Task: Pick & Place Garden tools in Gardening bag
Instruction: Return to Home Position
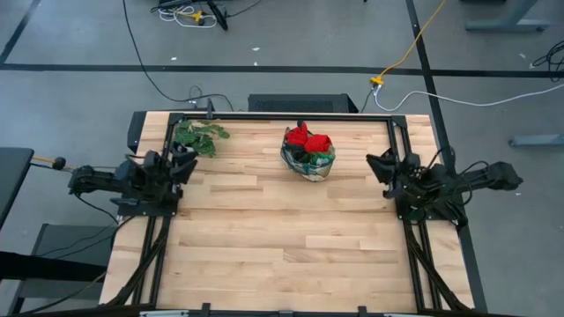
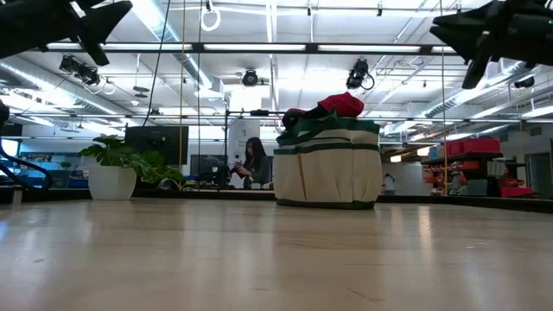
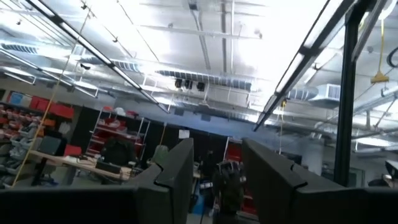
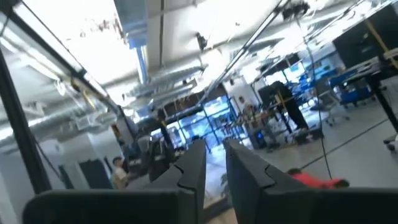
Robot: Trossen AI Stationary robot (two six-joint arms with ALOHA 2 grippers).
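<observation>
The olive-and-tan gardening bag stands upright on its base at the table's far middle; it also shows in the low view. The red gloves lie on top of it, poking over the rim. Dark and green shapes show inside the bag; the rake, shears and spray bottle cannot be told apart. My left gripper hangs raised at the table's left edge, open and empty. My right gripper hangs raised at the right edge, its fingers a narrow gap apart, empty.
A leafy green plant in a white pot stands at the table's far left, close to my left gripper. A dark metal frame runs along the table's far edge and both sides. The near half of the tabletop is bare wood.
</observation>
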